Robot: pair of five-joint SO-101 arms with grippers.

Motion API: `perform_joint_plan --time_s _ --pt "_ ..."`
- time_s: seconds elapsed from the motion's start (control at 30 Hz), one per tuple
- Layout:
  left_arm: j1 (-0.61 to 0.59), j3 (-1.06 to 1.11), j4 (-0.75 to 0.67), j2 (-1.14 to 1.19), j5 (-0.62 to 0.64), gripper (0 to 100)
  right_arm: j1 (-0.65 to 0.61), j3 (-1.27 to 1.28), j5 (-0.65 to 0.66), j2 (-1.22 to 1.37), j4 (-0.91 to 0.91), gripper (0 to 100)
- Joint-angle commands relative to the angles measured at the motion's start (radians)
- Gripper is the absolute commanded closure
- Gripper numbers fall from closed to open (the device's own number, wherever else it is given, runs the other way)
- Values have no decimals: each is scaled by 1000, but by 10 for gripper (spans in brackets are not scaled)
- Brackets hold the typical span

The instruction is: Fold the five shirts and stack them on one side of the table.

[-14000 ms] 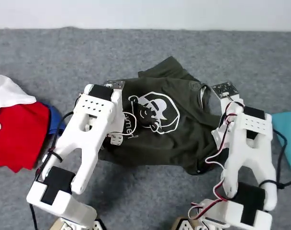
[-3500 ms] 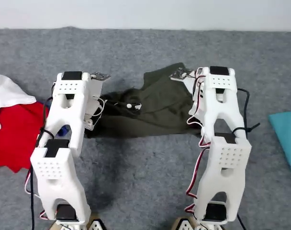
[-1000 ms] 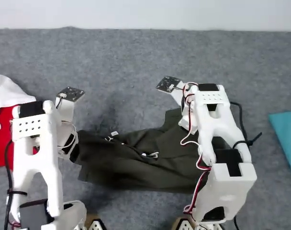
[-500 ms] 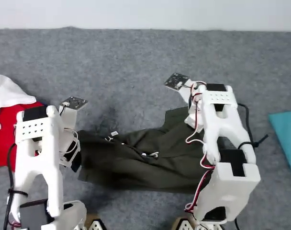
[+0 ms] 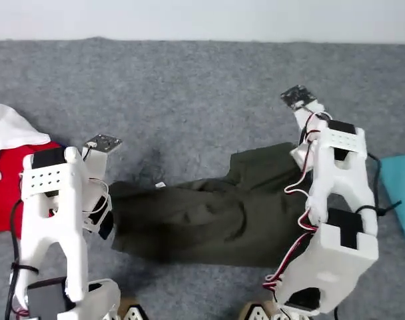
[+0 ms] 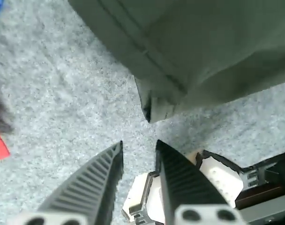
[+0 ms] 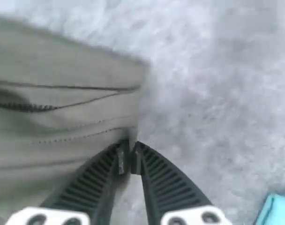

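The step in hand looks like the lengthwise fold of the green shirt (image 5: pixel 209 217). It lies as a long doubled band toward 6 o'clock on the table (image 5: pixel 189 87), running from about 7 to 4 o'clock between the two arms. The right pincer (image 7: pixel 130 151) is closed almost tip to tip at the shirt's 3 o'clock edge and seems to pinch the hem there. The left pincer (image 6: pixel 138 149) is parted a little, holds nothing, and hangs just off the shirt's corner at the 9 o'clock end. Next, I judge, the band needs flattening and then folding end over end, which calls for the left pincer to take its corner so both ends lift evenly. The cloth is dark olive and soft, creased along its length, with stitched hems showing and a wider bulge toward 1 o'clock. A red shirt (image 5: pixel 16 193) lies at 9 o'clock, a teal one (image 5: pixel 399 190) at 3 o'clock.
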Motion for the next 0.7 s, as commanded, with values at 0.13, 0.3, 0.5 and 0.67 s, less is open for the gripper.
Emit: perform_joint_plan --time_s 0.13,0.3,0.5,0.67 --pt "-5 -4 32 -37 11 893 -4 -52 -106 12 -168 990" --pt "-5 -8 32 -37 11 893 -19 -54 -89 90 -119 901" --pt "3 -101 31 -37 9 887 -24 -123 -75 51 59 719" --pt "14 -214 29 -28 6 885 -27 -242 -83 -12 162 719"
